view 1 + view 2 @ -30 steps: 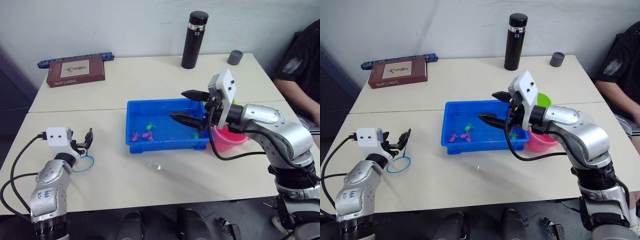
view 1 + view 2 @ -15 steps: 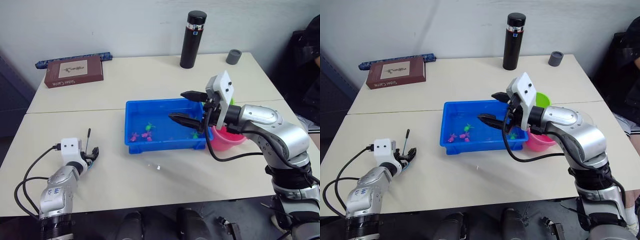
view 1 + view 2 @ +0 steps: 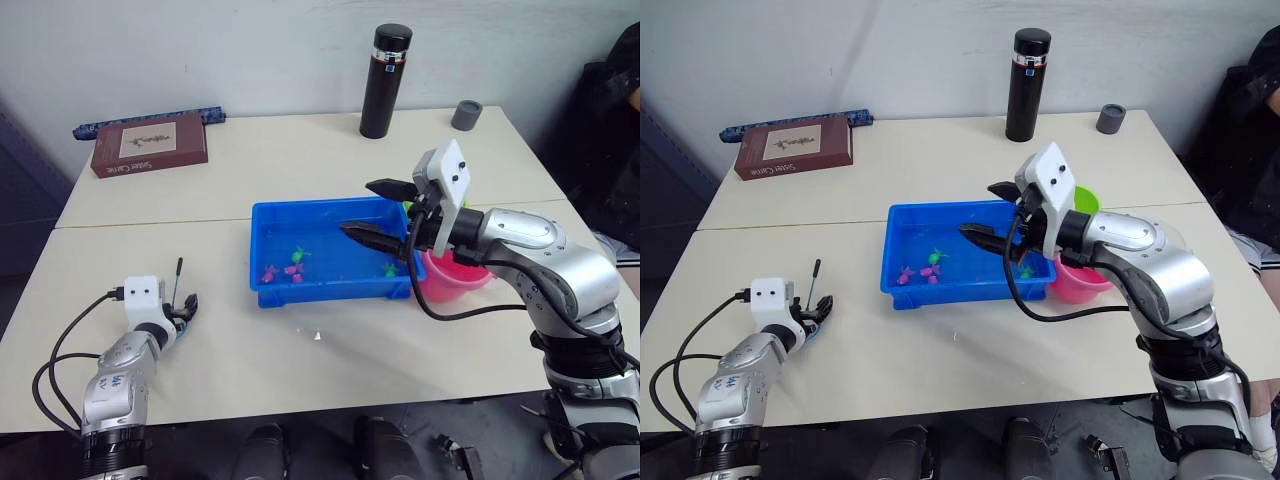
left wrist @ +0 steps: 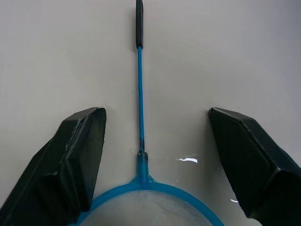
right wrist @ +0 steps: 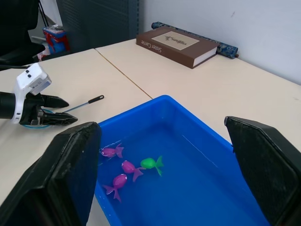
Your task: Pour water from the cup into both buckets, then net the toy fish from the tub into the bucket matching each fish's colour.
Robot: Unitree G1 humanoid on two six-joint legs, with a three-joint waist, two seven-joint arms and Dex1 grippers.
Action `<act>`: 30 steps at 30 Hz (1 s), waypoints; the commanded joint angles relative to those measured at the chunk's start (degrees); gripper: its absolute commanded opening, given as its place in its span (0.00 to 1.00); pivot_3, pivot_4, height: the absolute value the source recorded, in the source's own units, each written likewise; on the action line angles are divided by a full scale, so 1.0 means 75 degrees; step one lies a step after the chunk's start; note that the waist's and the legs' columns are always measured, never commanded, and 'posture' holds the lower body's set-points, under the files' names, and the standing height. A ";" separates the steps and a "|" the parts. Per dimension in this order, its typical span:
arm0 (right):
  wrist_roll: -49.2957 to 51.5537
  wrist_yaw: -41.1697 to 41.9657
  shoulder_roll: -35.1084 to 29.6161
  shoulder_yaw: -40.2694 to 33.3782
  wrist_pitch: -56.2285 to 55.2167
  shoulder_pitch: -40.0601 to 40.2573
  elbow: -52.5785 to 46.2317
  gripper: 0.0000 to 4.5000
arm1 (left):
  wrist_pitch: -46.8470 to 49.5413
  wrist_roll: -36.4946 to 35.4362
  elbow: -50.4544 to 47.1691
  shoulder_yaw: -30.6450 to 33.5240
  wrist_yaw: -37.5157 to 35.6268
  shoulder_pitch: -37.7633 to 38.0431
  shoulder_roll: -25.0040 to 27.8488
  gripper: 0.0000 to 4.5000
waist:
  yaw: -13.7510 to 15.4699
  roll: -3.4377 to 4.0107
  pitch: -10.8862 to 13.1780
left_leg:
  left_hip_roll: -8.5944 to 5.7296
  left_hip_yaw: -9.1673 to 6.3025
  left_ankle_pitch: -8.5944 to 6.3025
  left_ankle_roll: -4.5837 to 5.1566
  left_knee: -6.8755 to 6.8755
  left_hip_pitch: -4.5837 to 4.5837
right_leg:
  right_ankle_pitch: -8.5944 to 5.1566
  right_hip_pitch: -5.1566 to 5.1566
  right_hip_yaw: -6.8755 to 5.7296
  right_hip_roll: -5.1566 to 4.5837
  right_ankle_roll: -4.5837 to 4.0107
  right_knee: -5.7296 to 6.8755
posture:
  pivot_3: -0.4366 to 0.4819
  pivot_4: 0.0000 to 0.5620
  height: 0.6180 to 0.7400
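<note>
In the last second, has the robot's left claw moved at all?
Yes. The left claw has dropped almost straight down towards the table and now hangs open over the small blue-rimmed net.

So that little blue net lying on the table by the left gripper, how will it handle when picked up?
Probably very light: the net has a thin blue shaft and a slim hoop. The narrow shaft may flex or twist between the left gripper fingers, which are open on either side of it. Droplets on the table beside it suggest it could be slippery.
</note>
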 commanded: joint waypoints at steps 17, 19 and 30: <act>-0.0044 -0.0119 0.0067 -0.0307 -0.0009 -0.0069 -0.0248 1.00 | 0.0105 0.0260 0.0420 -0.0259 -0.0091 0.0069 0.0033 0.02 | 0.0004 0.0002 -0.0001 | -0.0006 0.0001 0.0000 0.0001 -0.0004 0.0000 | 0.0000 -0.0001 0.0000 -0.0014 -0.0001 -0.0003 | 0.48 0.27 1.00; -0.0053 -0.0161 0.0083 -0.0337 -0.0028 -0.0099 -0.0229 1.00 | 0.0047 0.0334 0.0227 -0.0298 -0.0065 -0.0068 0.0106 0.02 | 0.0003 0.0002 -0.0001 | -0.0007 0.0000 0.0000 0.0001 -0.0005 0.0000 | 0.0000 0.0000 0.0000 -0.0014 -0.0001 -0.0004 | 0.48 0.27 1.00; -0.0003 -0.0144 0.0138 -0.0537 -0.0083 -0.0318 -0.0256 1.00 | 0.0362 0.0093 -0.0923 -0.0363 -0.0843 -0.1754 0.1194 0.02 | 0.0003 -0.0008 0.0001 | -0.0011 -0.0013 0.0000 0.0002 0.0001 -0.0102 | 0.0003 -0.0075 -0.0021 -0.0009 0.0003 -0.0012 | 0.48 0.27 1.00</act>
